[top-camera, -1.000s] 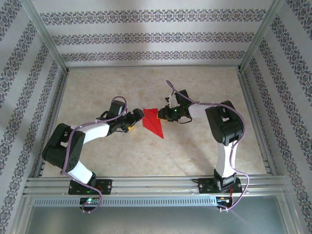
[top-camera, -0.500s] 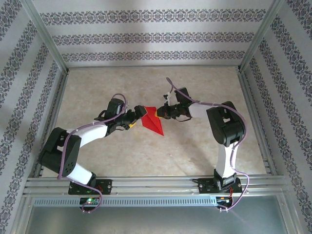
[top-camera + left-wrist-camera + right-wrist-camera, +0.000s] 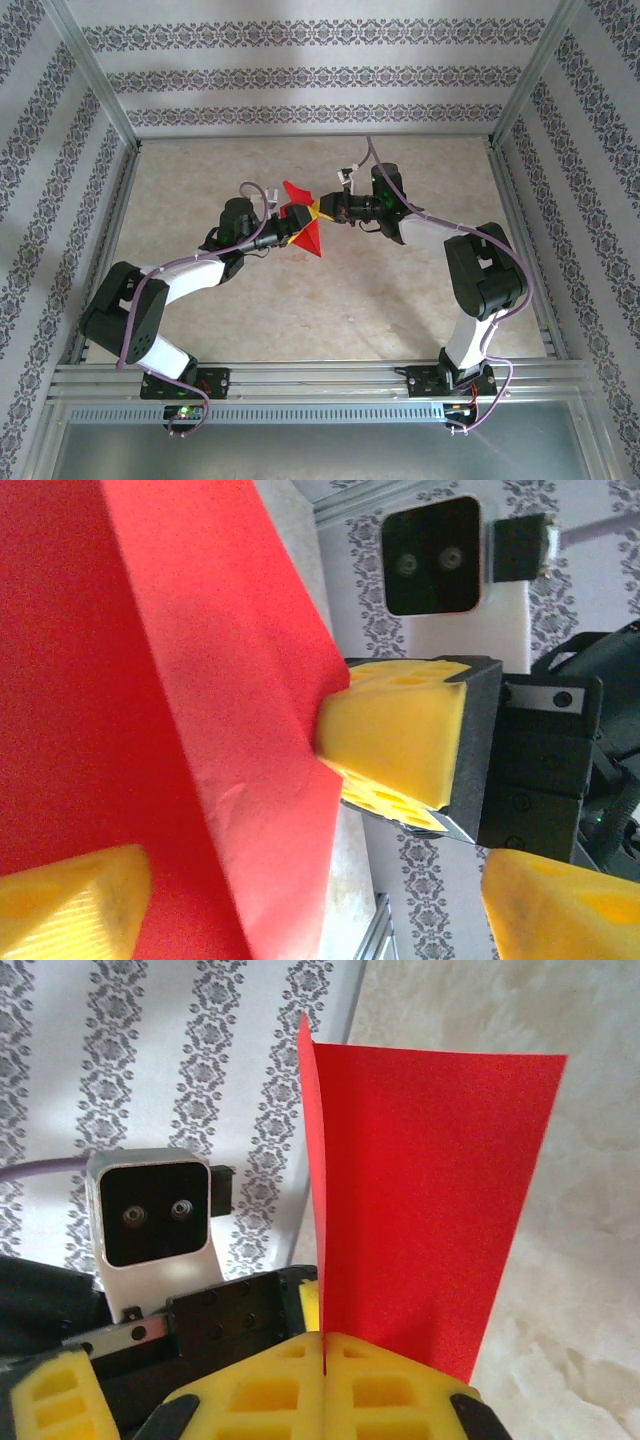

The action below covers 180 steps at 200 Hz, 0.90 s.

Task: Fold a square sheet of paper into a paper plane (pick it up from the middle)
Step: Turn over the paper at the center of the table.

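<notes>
The bright red paper, folded into a pointed paper plane (image 3: 306, 238), hangs above the table between both arms. My right gripper (image 3: 320, 210) is shut on its edge. In the right wrist view the yellow fingertips (image 3: 300, 1375) press together at my right gripper (image 3: 325, 1355), with the folded sheet (image 3: 420, 1180) standing up from them. My left gripper (image 3: 285, 230) is open around the paper from the other side. In the left wrist view its yellow fingers (image 3: 70, 910) stand wide apart at my left gripper (image 3: 310, 905). The red paper (image 3: 150, 700) lies against the left finger, and the right gripper's pads (image 3: 400, 735) pinch the paper's edge.
The beige marbled tabletop (image 3: 330, 300) lies below the grippers. Patterned walls and aluminium frame rails (image 3: 300, 375) enclose it. The left wrist camera housing (image 3: 150, 1205) sits close beside the right gripper.
The paper has left the table and moved up and toward the back wall. The right gripper closed on it, and both arms stretched further away.
</notes>
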Available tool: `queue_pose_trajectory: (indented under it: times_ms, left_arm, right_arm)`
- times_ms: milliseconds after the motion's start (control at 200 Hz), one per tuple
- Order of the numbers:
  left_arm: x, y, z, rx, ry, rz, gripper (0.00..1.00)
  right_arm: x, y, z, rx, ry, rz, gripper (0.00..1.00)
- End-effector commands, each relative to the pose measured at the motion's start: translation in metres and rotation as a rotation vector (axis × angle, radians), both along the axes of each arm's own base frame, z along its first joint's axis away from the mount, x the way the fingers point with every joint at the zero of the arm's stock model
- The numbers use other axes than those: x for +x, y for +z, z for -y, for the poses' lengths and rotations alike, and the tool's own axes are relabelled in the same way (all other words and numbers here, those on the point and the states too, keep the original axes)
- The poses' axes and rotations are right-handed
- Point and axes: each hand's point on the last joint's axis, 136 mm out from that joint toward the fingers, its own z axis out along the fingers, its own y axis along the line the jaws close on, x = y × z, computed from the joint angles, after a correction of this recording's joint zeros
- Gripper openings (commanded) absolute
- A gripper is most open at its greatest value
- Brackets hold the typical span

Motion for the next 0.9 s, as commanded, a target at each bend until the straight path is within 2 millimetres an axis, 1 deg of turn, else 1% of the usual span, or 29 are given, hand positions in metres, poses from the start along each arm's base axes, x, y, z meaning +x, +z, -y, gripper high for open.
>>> queue_pose_trajectory:
  times_ms: [0, 120, 325, 485, 665, 784, 894]
  left_arm:
    - [0.0, 0.028, 0.01, -0.081, -0.043, 0.096, 0.79]
    - [-0.001, 0.024, 0.011, -0.041, -0.057, 0.096, 0.7]
    - [0.0, 0.03, 0.011, -0.047, -0.06, 0.117, 0.55]
    - [0.003, 0.034, 0.006, -0.061, -0.045, 0.121, 0.45]
    - [0.001, 0.041, 0.004, -0.074, -0.05, 0.139, 0.39]
    - [0.004, 0.044, 0.001, -0.088, -0.042, 0.147, 0.35]
    - [0.006, 0.047, 0.002, -0.111, -0.045, 0.154, 0.3]
  right_arm:
    - [-0.001, 0.024, 0.002, 0.083, 0.007, 0.005, 0.04]
    - [-0.002, 0.024, 0.0, 0.108, 0.016, -0.013, 0.04]
    - [-0.002, 0.021, 0.002, 0.121, 0.014, -0.032, 0.04]
    - [-0.001, 0.02, 0.003, 0.125, 0.01, -0.033, 0.04]
    - [-0.001, 0.02, 0.004, 0.13, 0.012, -0.037, 0.05]
    - [-0.002, 0.02, 0.004, 0.131, 0.016, -0.04, 0.05]
    - [-0.004, 0.019, 0.004, 0.132, 0.022, -0.047, 0.05]
